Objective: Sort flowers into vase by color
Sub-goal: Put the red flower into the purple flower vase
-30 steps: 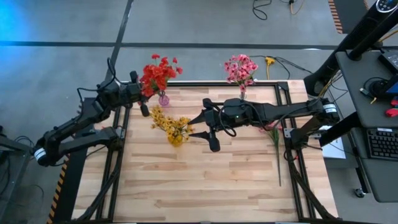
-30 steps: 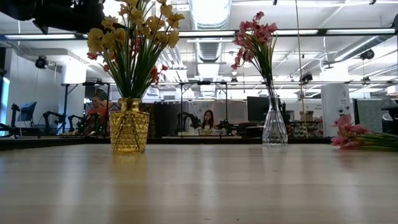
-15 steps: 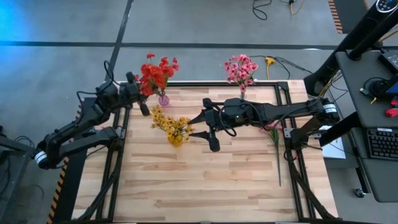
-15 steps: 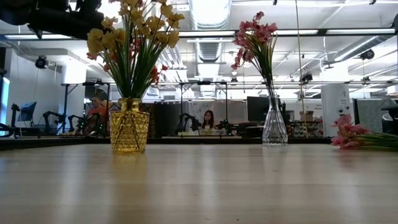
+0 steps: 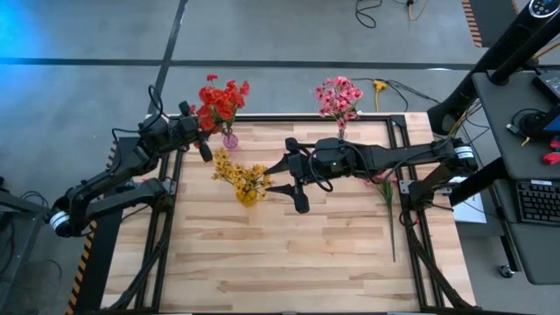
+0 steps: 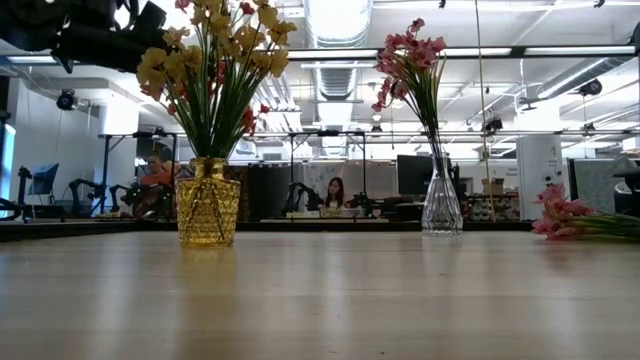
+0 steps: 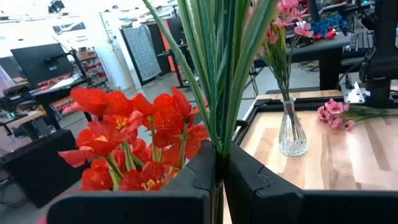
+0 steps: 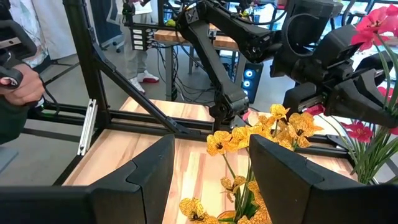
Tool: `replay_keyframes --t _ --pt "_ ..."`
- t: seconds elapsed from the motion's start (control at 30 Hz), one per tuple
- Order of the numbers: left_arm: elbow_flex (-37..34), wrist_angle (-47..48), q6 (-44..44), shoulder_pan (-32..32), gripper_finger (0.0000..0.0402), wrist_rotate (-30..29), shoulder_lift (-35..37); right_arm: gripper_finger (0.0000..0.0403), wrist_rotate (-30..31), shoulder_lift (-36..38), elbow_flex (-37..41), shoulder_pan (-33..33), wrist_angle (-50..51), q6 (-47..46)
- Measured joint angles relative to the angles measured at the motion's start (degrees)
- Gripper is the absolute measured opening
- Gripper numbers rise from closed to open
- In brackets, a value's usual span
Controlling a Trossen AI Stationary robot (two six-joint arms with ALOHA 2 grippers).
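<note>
Behind the wooden table (image 5: 289, 245) stretches a workshop with desks and other robot arms. Taking the yellow vase (image 5: 248, 196) of yellow flowers (image 5: 234, 172) as landmark: the right gripper (image 5: 293, 179) hangs just beside it, fingers spread apart, holding nothing. Beyond the yellow vase, at the table's far corner, the left gripper (image 5: 198, 133) is clamped on the green stems of the red flowers (image 5: 220, 101), by a small pink vase (image 5: 230, 139). Further along the far edge a clear vase (image 6: 441, 208) holds pink flowers (image 5: 338, 95). One pink sprig (image 5: 386, 197) lies flat on the wood, well apart from the yellow vase.
</note>
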State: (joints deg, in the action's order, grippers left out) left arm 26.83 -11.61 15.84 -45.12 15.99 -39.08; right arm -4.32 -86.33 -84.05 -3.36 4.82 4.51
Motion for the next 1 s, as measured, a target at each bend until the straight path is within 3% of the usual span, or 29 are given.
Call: replay_keyframes --t 0.53,0.77,1.0 --pt "-0.6 -2.6 -4.2 -0.3 0.0001 -1.5 -1.3 0.0201 0.0 0.0 0.0 0.0 -0.5 0.0" --pt "-3.9 -10.2 -6.1 -0.5 0.0001 -1.8 -2.3 0.0201 0.0 0.0 0.0 0.0 -0.5 0.0" --pt "-4.9 -10.8 -4.8 -0.5 0.0001 -2.0 -2.8 0.0201 0.0 0.0 0.0 0.0 -0.6 0.1"
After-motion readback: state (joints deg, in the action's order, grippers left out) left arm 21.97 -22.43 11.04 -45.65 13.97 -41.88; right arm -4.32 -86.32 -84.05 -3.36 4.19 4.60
